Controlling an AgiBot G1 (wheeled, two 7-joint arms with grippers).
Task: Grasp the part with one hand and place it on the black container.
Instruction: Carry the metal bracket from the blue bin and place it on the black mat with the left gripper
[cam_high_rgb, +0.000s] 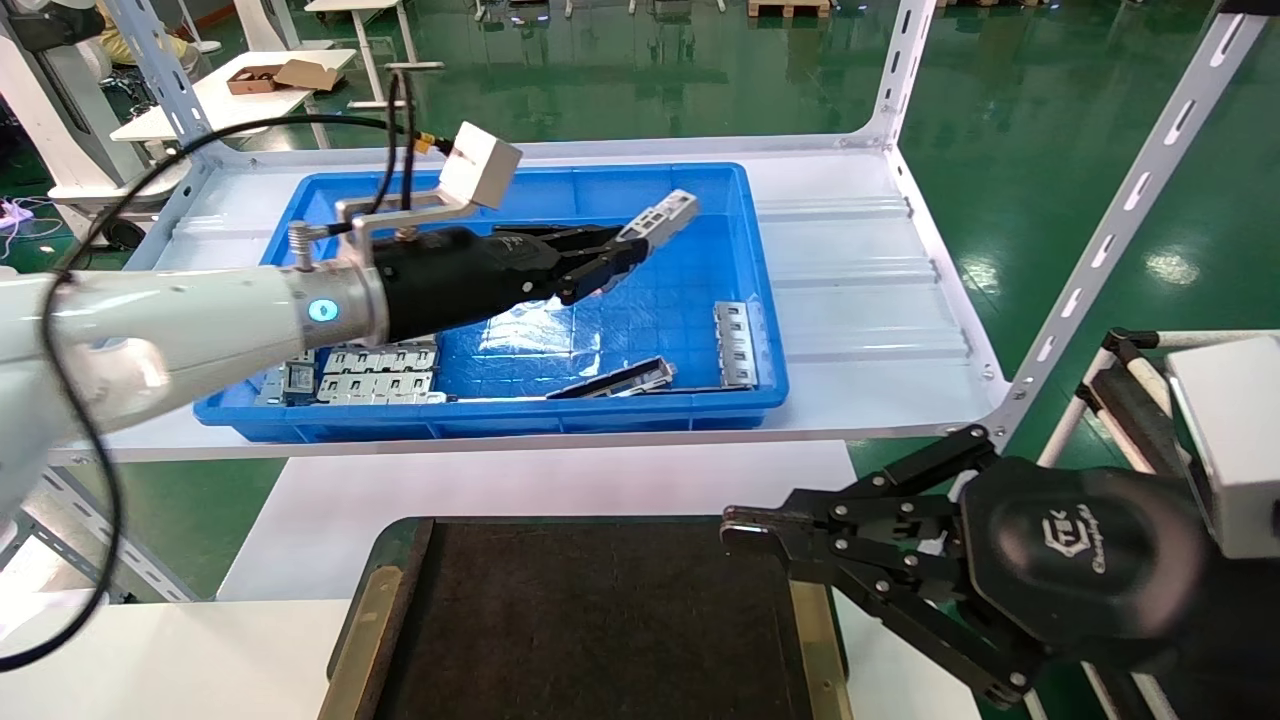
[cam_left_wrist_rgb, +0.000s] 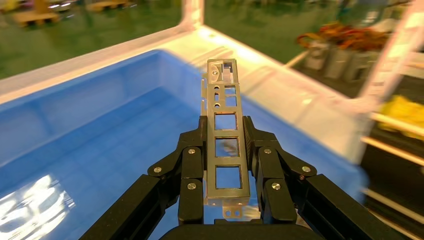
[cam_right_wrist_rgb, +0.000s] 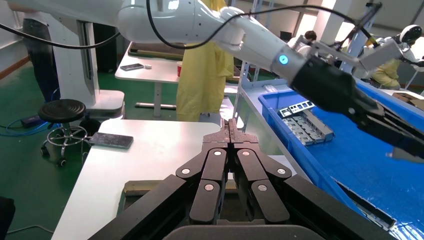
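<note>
My left gripper (cam_high_rgb: 620, 258) is shut on the part (cam_high_rgb: 662, 217), a slim silvery bar with rectangular cutouts, and holds it in the air above the blue bin (cam_high_rgb: 760, 300). In the left wrist view the part (cam_left_wrist_rgb: 225, 132) sits upright between the fingers (cam_left_wrist_rgb: 192, 170) and sticks out well past them. The black container (cam_high_rgb: 590, 620), a flat dark tray with brass side strips, lies on the near white table. My right gripper (cam_high_rgb: 745, 530) is shut and empty over the tray's far right corner; it also shows in the right wrist view (cam_right_wrist_rgb: 231, 131).
The bin holds stacked grey plates (cam_high_rgb: 380, 372) at its near left, a darker bar (cam_high_rgb: 615, 380) near the front wall and another cutout bar (cam_high_rgb: 735, 345) at the right. White rack posts (cam_high_rgb: 1120, 230) stand to the right. A phone (cam_right_wrist_rgb: 111, 140) lies on the white table.
</note>
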